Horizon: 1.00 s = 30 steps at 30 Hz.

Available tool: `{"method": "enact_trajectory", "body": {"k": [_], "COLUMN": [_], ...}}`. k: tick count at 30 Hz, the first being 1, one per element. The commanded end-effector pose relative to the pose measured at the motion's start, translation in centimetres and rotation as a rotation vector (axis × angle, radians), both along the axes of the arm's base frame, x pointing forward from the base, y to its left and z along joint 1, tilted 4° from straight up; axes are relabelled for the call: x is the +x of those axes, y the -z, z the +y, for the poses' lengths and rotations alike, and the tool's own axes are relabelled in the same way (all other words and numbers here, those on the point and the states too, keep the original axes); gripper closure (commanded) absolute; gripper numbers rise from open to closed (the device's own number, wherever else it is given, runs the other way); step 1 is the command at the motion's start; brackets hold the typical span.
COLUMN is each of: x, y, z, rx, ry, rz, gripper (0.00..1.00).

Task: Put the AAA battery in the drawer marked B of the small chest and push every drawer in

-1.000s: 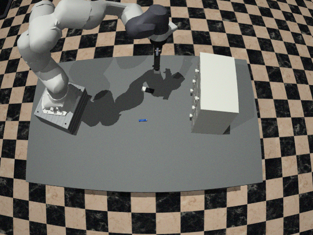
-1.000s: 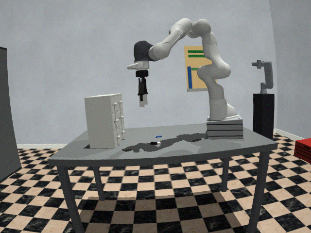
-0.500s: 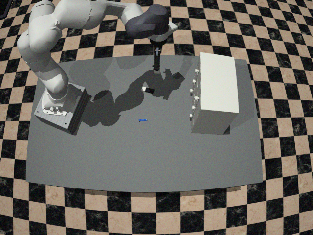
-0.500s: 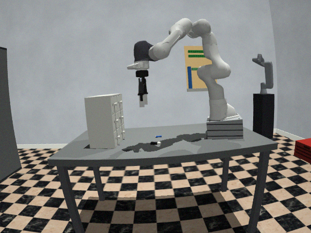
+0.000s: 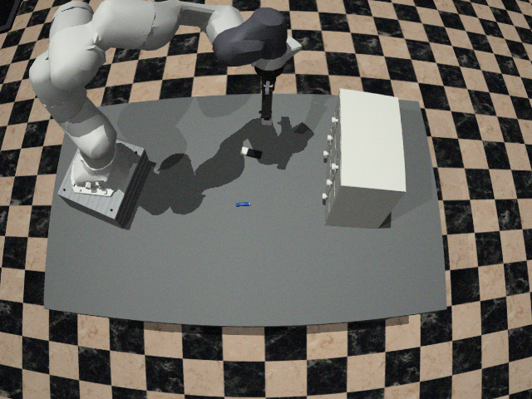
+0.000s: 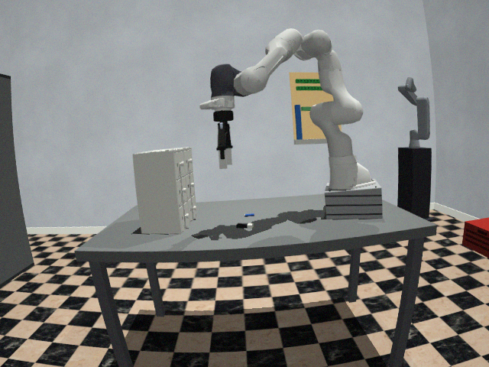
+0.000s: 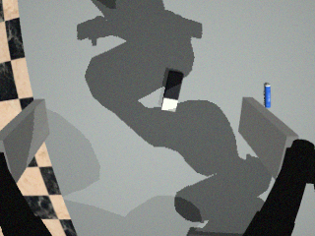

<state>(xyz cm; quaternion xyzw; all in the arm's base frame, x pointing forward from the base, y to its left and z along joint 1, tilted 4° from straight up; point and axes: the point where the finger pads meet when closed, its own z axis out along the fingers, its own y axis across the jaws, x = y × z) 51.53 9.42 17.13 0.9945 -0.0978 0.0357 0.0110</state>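
The AAA battery (image 5: 243,204) is a small blue cylinder lying flat near the middle of the grey table; it also shows in the exterior view (image 6: 248,215) and at the right of the wrist view (image 7: 267,94). The white chest (image 5: 369,150) stands at the table's right, its knobbed drawer fronts (image 6: 186,189) facing the arm's base. All drawers look pushed in, and their letters are too small to read. My gripper (image 6: 223,157) (image 7: 144,115) hangs high above the table near its back edge, pointing down, well apart from the battery and the chest. It is open and empty.
A short black object with a white end (image 5: 251,151) lies on the table in the arm's shadow, between the gripper and the battery; it also shows in the wrist view (image 7: 172,89). The arm's base block (image 5: 105,184) stands at the table's left.
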Motion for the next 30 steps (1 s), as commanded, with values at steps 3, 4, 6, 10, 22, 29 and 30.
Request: {"method": "enact_trajectory", "body": {"k": [3, 4, 6, 10, 22, 29, 30], "x": [0.00, 0.00, 0.00, 0.00, -0.02, -0.03, -0.04], "y": [-0.02, -0.02, -0.02, -0.03, -0.09, -0.15, -0.16], "z": [-0.03, -0.04, -0.04, -0.09, -0.39, -0.68, -0.74], "rx": [0.000, 0.000, 0.000, 0.001, 0.005, 0.008, 0.009], "ry": [0.005, 0.007, 0.007, 0.016, 0.070, 0.121, 0.131], "rz": [0.000, 0.000, 0.000, -0.001, -0.002, -0.004, -0.004], "gripper": [0.00, 0.00, 0.00, 0.00, 0.00, 0.00, 0.00]}}
